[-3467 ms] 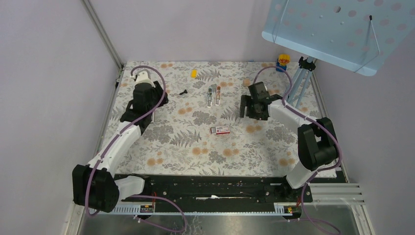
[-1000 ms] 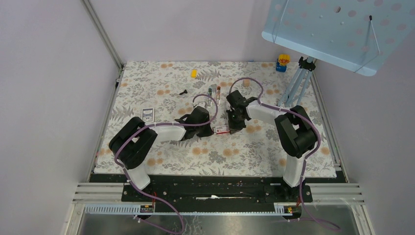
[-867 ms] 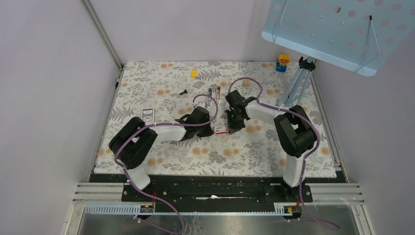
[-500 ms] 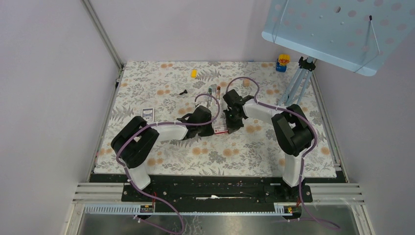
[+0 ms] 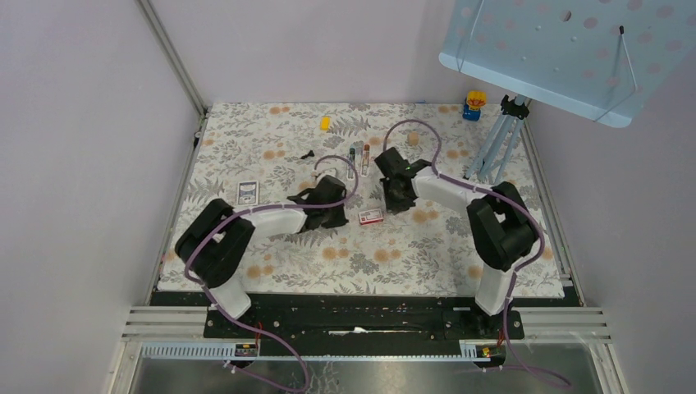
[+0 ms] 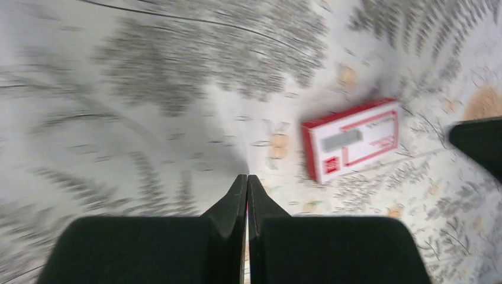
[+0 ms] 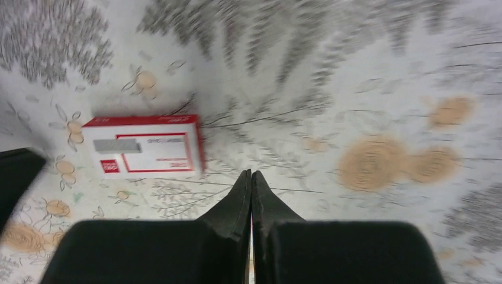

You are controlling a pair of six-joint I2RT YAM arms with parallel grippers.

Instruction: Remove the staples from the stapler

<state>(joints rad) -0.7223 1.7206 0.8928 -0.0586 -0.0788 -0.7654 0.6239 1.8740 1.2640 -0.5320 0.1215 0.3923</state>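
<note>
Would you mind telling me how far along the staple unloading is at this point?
Done: nothing visible; no staples show outside the stapler. In hand: nothing. The left tool and right tool are both shut and empty beside the red staple box. Left: emptying the stapler, apparently lying farther back, untouched.

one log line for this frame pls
left gripper: shut, empty | right gripper: shut, empty | box: flat on mat, between grippers, touching neither
</note>
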